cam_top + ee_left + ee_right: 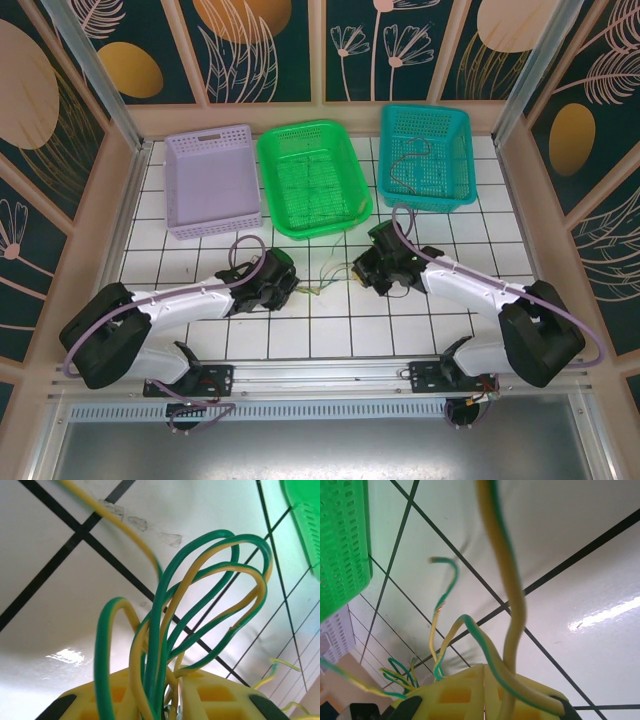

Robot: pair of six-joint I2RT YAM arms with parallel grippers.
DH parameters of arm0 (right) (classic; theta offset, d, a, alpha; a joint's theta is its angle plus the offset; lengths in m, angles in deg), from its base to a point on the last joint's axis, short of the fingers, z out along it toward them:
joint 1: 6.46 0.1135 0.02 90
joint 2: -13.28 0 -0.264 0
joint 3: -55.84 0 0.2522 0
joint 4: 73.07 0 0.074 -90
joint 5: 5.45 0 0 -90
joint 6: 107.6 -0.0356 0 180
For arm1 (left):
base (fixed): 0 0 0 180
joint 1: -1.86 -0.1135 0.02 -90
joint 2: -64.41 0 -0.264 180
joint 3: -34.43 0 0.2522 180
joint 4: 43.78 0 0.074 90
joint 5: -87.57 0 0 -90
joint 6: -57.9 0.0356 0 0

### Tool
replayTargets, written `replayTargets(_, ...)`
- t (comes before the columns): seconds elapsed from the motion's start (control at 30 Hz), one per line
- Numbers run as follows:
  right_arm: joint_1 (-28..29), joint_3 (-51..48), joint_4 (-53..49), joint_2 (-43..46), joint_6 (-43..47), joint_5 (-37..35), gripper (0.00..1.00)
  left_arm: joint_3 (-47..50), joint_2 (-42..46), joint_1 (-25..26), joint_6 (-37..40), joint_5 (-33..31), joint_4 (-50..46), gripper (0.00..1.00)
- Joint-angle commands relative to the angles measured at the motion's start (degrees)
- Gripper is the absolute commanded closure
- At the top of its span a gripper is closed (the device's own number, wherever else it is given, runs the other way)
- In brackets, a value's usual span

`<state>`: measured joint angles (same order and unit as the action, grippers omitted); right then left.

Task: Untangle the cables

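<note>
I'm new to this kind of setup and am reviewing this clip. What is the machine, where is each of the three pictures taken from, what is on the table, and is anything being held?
These are two robot arms bolted at the table's near edge, each ending in a two-fingered claw. One picture looks down from above and behind them. The other two come from small cameras on the wrists, each looking past that arm's own yellow fingers.

At the back of the white tiled table stand a purple basket, a green basket and a teal basket, which has a dark wire in it.

Between the arms is a tangle of green-and-yellow cables. The left claw appears closed on a bunch of their loops. The right claw is shut on a strand or two.
</note>
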<state>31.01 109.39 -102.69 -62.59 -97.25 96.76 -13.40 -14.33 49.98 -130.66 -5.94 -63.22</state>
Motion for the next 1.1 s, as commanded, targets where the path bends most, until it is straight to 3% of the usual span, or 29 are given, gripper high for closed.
replayTargets(0.0, -2.13, 2.26, -9.92, 0.86, 5.19, -8.57, 1.0, 1.87, -0.19, -1.92, 0.87, -5.82, -10.28, 0.77)
replayTargets(0.23, -4.12, 3.35, -13.65, 2.48, 9.24, -12.67, 1.0, 0.05, -0.69, -1.98, 2.27, -7.07, -14.45, 0.75)
replayTargets(0.37, -4.42, 2.58, -12.12, 2.72, 8.85, -10.92, 1.0, 0.0, -1.23, -1.98, 2.71, -6.04, -13.49, 0.64)
replayTargets(0.43, -4.34, 2.4, -11.32, 2.32, 8.1, -10.11, 1.0, -0.06, -1.79, -1.99, 3.0, -5.6, -12.62, 0.66)
replayTargets(0.5, -4.17, 2.18, -10.95, 2.05, 7.68, -9.92, 1.0, -0.28, -2.41, -2.0, 3.16, -5.37, -12.5, 0.78)
replayTargets(0.57, -4.52, 2.05, -11.27, 2.03, 7.78, -10.09, 1.0, -0.81, -2.69, -2.06, 3.29, -5.69, -13.31, 0.8)
replayTargets(0.7, -5.17, 2.33, -12.96, 2.81, 8.58, -10.44, 1.0, -1.2, -1.89, -2.04, 3.38, -6.94, -15.29, 0.66)
replayTargets(0.87, -5.23, 1.18, -13.23, 3.45, 9.09, -10.58, 1.0, -0.86, -1.51, -2.04, 3.2, -6.78, -16.06, 0.64)
replayTargets(0.97, -5.39, 0.32, -12.26, 3.71, 8.84, -10.24, 1.0, -1.33, -0.92, -2.04, 4.35, -6.62, -16.92, 0.45)
replayTargets(1.07, -5.39, 0.36, -10.96, 2.89, 9.03, -10.07, 1.0, -2.69, 0.68, -1.98, 7.81, -5.92, -16.91, 0.41)
